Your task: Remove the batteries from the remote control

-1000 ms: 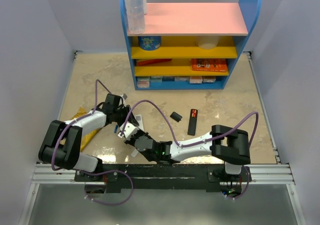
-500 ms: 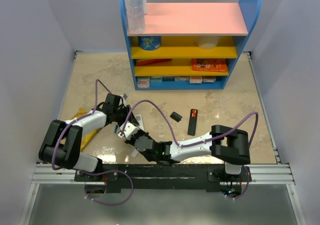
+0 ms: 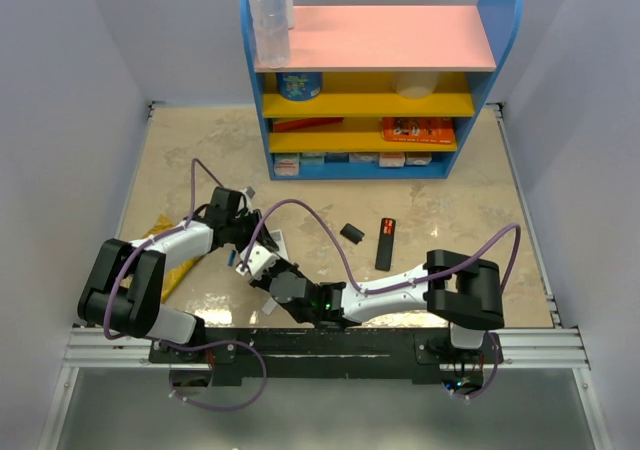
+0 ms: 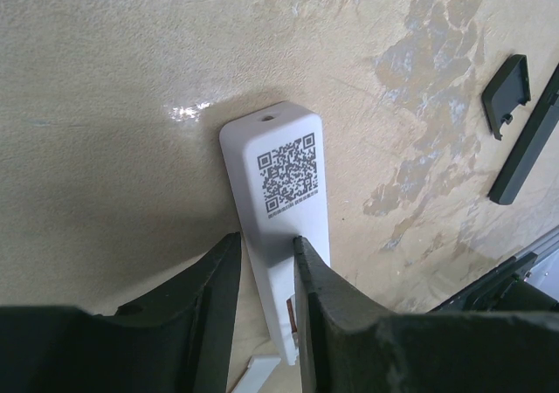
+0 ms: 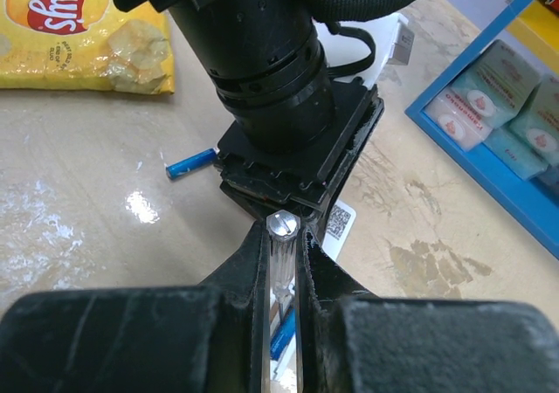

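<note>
Two grippers are nose to nose left of centre in the top view, low in the frame. The left gripper [image 4: 265,240] has its fingers [image 4: 214,306] clamped on the near end of the white remote [image 4: 281,179]. The remote lies flat on the table [image 4: 105,105] with its QR label up and its far end pointing toward the top of the left wrist frame. The right gripper [image 5: 282,236] has its jaws nearly pressed together, pinching a thin grey stick [image 5: 282,271]. The stick's slotted tip sits right against the underside of the left wrist body, left of the QR label in the right wrist frame. One blue battery [image 5: 192,162] is out, lying loose on the table at centre left of the right wrist frame, beside the left wrist and apart from the remote. A blue sliver [image 5: 281,334] shows low between the right fingers; can't tell what it is. The yellow chip bag [image 5: 83,35] is at upper left of the right wrist frame. The black remote [image 3: 385,243] and the small black cover [image 3: 351,233] lie side by side right of centre in the top view, well apart from both grippers. The blue shelf [image 3: 258,110] is at top centre.
</note>
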Robot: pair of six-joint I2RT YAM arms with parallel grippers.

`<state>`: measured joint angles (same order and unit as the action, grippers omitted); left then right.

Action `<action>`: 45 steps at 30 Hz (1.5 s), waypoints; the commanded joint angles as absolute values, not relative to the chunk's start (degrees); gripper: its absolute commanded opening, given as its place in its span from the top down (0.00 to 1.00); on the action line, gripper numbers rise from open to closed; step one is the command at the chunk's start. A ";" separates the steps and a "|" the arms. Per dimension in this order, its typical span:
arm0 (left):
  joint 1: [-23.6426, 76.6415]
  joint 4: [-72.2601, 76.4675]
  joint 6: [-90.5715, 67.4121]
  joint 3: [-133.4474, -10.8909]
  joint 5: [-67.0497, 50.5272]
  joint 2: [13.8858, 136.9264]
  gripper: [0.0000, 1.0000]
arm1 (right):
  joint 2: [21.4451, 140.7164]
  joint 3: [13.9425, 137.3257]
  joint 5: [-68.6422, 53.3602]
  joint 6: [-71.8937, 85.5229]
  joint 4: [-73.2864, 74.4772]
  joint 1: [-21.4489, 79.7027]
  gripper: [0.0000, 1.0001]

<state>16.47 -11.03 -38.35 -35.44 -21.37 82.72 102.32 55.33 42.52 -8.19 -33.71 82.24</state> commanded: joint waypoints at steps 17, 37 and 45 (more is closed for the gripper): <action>16.35 -11.78 -37.35 -36.83 -18.28 84.64 0.66 | 92.29 55.11 41.59 -6.25 -31.29 82.79 1.00; 16.35 -10.99 -37.53 -35.95 -18.54 84.73 0.65 | 100.63 55.99 38.23 -4.92 -35.86 80.60 1.00; 16.35 -10.55 -37.71 -35.86 -18.63 84.90 0.65 | 101.25 55.28 40.50 -6.49 -36.30 80.42 1.00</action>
